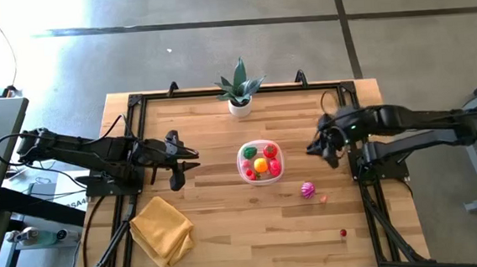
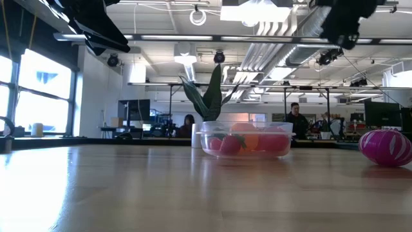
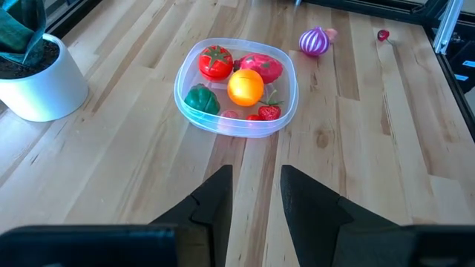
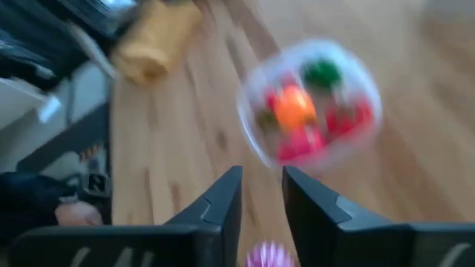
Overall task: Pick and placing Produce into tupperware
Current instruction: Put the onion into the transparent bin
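The clear tupperware tub (image 1: 241, 163) (image 3: 182, 96) stands mid-table on its base and holds several produce pieces: a red tomato (image 3: 215, 62), an orange-yellow fruit (image 3: 246, 87), a green piece (image 3: 201, 99), other red ones. A magenta piece (image 1: 308, 189) (image 2: 385, 147), a tiny pink one (image 1: 322, 198) and a small red one (image 1: 343, 233) lie on the wood to the tub's right and nearer. My left gripper (image 1: 186, 160) (image 3: 256, 185) hovers left of the tub, open by a narrow gap, empty. My right gripper (image 1: 314, 148) (image 4: 261, 194) hovers right of the tub, open narrowly, empty, with the magenta piece (image 4: 269, 254) below it.
A potted green plant in a white pot (image 1: 239, 98) stands at the far edge behind the tub. A folded yellow cloth (image 1: 161, 230) lies near the left front corner. A dark frame rail (image 1: 138, 140) borders the table top. Bare wood lies between the tub and the near edge.
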